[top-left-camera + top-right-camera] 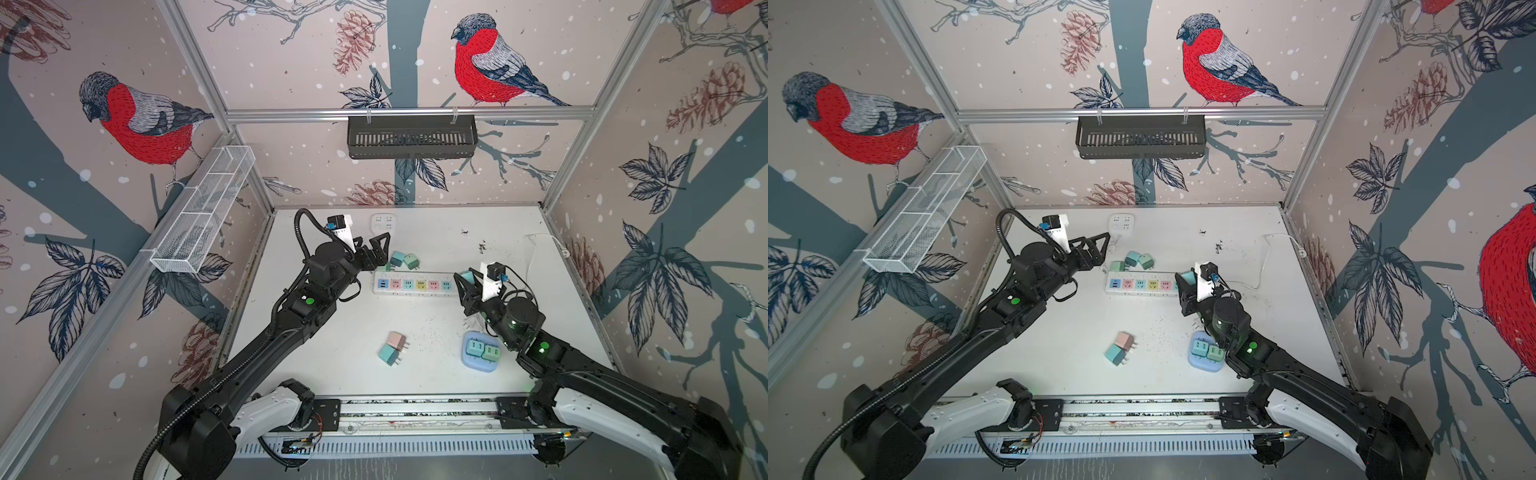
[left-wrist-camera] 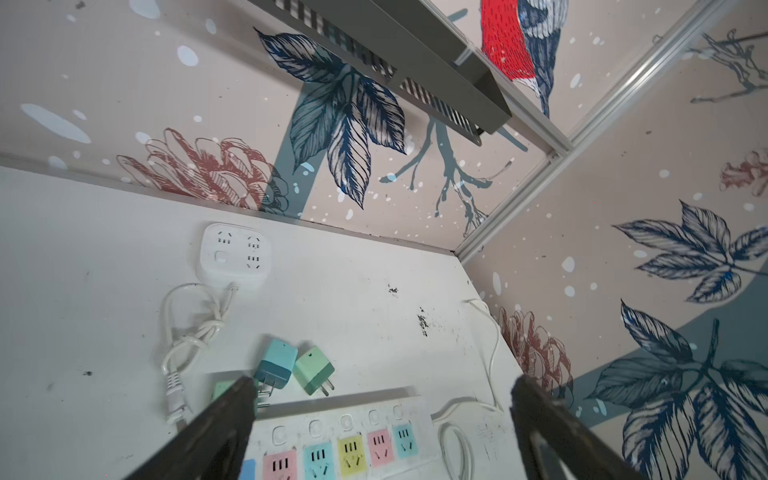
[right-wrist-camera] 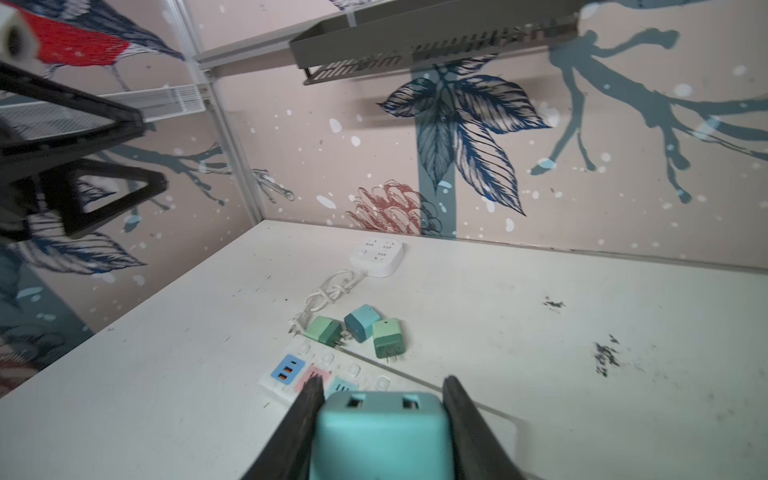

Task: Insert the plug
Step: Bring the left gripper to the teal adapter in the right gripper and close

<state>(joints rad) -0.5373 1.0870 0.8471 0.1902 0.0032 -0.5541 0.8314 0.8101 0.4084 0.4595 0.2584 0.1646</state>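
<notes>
Right gripper point(image 3: 382, 386) is clamped tight on the teal plug point(image 3: 380, 432), one finger down each side. From the right wrist camera I see the plug's face with two rectangular openings, but its prongs are hidden from me. In both top views that gripper sits over the right end of the power strip point(image 1: 413, 284), and the plug hangs well above the strip without touching it. Over on the other side, my left gripper point(image 1: 384, 251) is spread wide with nothing between the fingers, up off the white table point(image 1: 340, 353) by the strip's left end. Through the left wrist camera I'm looking past both fingertips at the strip's row of pink, teal and yellow sockets. Just behind the strip lie three loose plugs: a blue-teal one point(image 2: 274, 368), a green one point(image 2: 313, 370) beside it, and a second green one point(image 3: 324, 330) partly covered by the left finger. Further back sits a white square socket hub point(image 1: 383, 222) with its cord bundled. Nearer me, a pink plug point(image 1: 397, 340) and a teal one point(image 1: 389, 354) lie touching, and a light-blue tray point(image 1: 473, 365) holds two more adapters close under the right arm.
</notes>
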